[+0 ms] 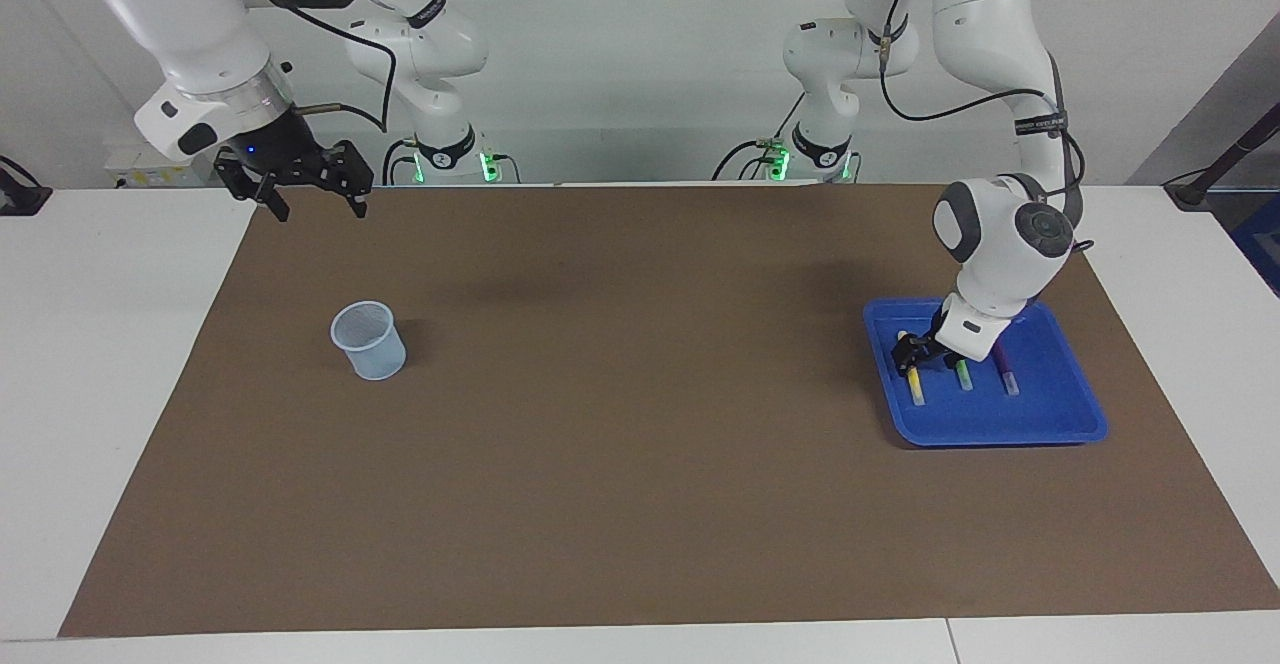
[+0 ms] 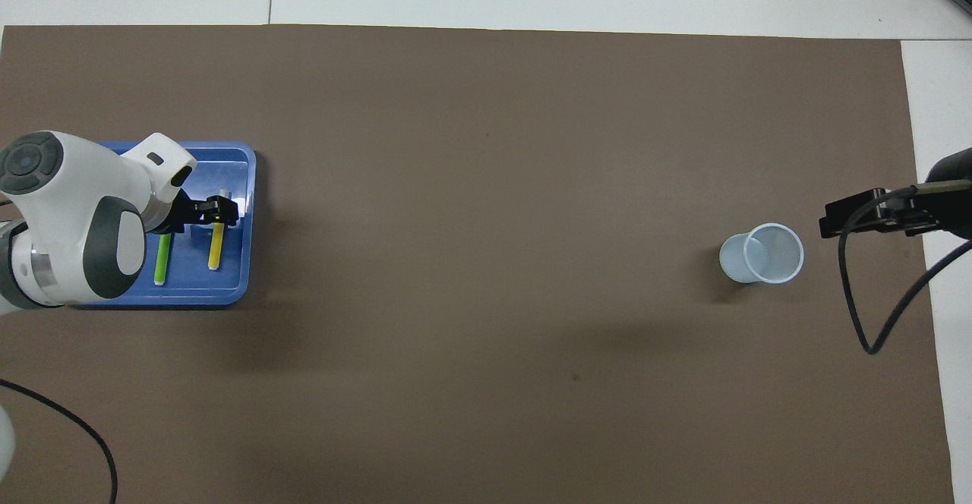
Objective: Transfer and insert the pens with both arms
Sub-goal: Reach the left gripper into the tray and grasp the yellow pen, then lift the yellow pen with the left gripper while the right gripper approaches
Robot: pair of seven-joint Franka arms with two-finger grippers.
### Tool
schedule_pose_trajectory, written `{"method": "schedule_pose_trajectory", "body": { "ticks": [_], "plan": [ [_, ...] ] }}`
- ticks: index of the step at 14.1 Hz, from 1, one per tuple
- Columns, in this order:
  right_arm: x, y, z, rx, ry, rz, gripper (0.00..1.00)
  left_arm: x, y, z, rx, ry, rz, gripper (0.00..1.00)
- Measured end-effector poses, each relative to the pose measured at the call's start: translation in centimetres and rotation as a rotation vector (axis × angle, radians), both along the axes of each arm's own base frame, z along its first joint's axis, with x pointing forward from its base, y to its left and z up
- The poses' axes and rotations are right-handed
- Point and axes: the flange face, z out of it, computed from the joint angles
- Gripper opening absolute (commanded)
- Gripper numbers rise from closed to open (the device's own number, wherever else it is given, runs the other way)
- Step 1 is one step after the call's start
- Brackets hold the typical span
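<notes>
One camera stood high across the surface (image 1: 640, 564) and faced the robots, which stood along the top of its frame before a pale wall. The second hung above the robots' own end and looked steeply down and forward. Both sat well back, taking in nearly the whole brown mat (image 2: 486, 185). They shared the mat, the blue tray (image 1: 1060, 424) and the cup (image 2: 762, 254), turned half a turn between them.

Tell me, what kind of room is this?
Most likely a robotics lab set up for a test. Big white arms stand at a plain table with a brown mat, and only a tray of pens and a cup are laid out.
</notes>
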Motion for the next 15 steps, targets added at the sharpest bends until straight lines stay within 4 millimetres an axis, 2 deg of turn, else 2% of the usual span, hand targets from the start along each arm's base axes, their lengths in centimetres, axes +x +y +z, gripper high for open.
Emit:
{"method": "schedule_pose_trajectory", "body": {
  "ticks": [2,3,5,7,9,10,15],
  "plan": [
    [0.0,0.0,0.0,0.0,0.0,0.0,1.0,0.09,-0.45,-0.36,0.0,-0.003,-0.007,0.82],
    [0.0,0.0,0.0,0.0,0.0,0.0,1.0,0.11,-0.46,-0.52,0.0,-0.003,-0.008,0.76],
    [0.0,0.0,0.0,0.0,0.0,0.0,1.0,0.12,-0.46,-0.7,0.0,-0.002,-0.008,0.49],
    [0.0,0.0,0.0,0.0,0.0,0.0,1.0,0.14,-0.47,-0.69,0.0,-0.002,-0.008,0.3],
    [0.0,0.0,0.0,0.0,0.0,0.0,1.0,0.32,-0.58,-0.34,0.0,-0.01,-0.009,0.07],
    [0.0,0.0,0.0,0.0,0.0,0.0,1.0,0.35,-0.63,-0.28,-0.001,-0.011,-0.01,0.0],
    [0.0,0.0,0.0,0.0,0.0,0.0,1.0,0.35,-0.73,-0.26,-0.001,-0.011,-0.012,0.0]
  ]
}}
